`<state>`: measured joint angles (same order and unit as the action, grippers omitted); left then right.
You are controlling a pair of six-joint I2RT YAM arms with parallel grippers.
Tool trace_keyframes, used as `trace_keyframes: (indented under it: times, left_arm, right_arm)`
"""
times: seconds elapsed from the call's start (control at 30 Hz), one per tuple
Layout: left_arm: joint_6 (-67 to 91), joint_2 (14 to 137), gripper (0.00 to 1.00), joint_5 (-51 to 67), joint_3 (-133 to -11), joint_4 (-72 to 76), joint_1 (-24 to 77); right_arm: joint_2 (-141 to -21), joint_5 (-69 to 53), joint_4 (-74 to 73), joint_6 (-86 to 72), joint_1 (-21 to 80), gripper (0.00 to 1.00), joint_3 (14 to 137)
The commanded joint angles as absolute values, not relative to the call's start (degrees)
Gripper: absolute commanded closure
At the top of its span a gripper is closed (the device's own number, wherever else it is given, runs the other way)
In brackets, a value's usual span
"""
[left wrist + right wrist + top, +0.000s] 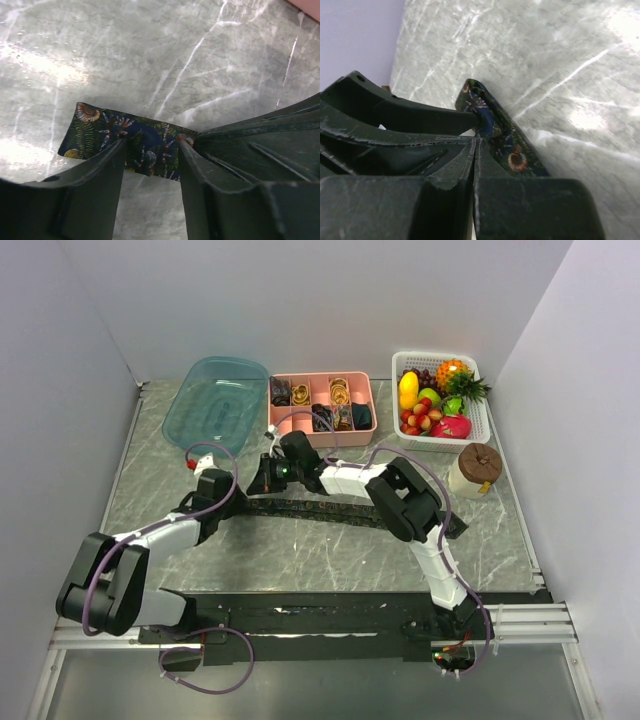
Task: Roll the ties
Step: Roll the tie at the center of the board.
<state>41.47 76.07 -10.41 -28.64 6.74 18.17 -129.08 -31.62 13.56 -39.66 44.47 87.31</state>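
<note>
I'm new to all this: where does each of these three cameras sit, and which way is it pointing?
Top external: fixed above and behind the arms, looking down on the table; both arms show.
Left wrist: rides the left arm, looking down past the left hand, fingers apart, at the end of the tie.
Right wrist: rides the right arm, looking along the shut right hand, which is empty, just above the tie.
Shared: both wrist views show the same tie on the marble table.

L arm reaches toward 2 o'clock, R arm bends at elbow toward 10 o'clock; tips nearly touch. L gripper (150, 150) fingers apart. R gripper (477, 142) pinched closed above tie (515, 157).
</note>
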Motion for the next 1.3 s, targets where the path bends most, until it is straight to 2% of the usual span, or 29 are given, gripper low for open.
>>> trace_keyframes:
  times: [0.0, 0.27, 0.3, 0.4, 0.5, 0.67, 0.8, 1.07, 1.27]
  left_arm:
    - [43.94, 75.85, 0.47, -10.90, -29.28, 11.33, 18.98]
    - [44.21, 66.10, 0.43, -12.74, -25.84, 13.01, 19.16]
    - [44.03, 65.05, 0.34, -13.27, -25.93, 12.57, 19.16]
    - [43.07, 62.58, 0.20, -16.16, -27.07, 9.15, 19.16]
    - [42.54, 62.49, 0.14, -18.63, -28.39, 5.72, 18.99]
    - [43.85, 63.28, 0.14, -20.13, -27.95, 3.16, 18.20]
    - [45.44, 63.54, 0.16, -16.80, -26.02, 4.21, 14.86]
    - [46.84, 66.70, 0.17, 1.37, -22.33, 10.71, 0.90]
    - [48.34, 70.05, 0.24, 9.04, -19.43, 17.21, -3.16]
  right_arm:
    - [-123.93, -30.32, 12.92, -36.91, 44.30, 1.00, 87.01]
    - [-124.37, -31.73, 12.04, -36.47, 44.30, 1.00, 88.24]
    - [-124.19, -31.82, 12.04, -36.56, 44.30, 1.00, 88.16]
    - [-123.84, -32.17, 12.30, -36.47, 44.38, 1.00, 87.98]
    - [-124.01, -32.43, 11.26, -35.77, 44.74, 1.00, 89.12]
    - [-123.49, -31.64, 8.71, -33.67, 45.88, 1.00, 90.17]
    - [-123.57, -30.24, 5.28, -30.94, 47.11, 1.00, 91.76]
    - [-125.94, -28.04, 1.67, -28.13, 48.87, 1.00, 96.15]
    - [-128.93, -26.46, -1.40, -27.51, 48.96, 1.00, 99.40]
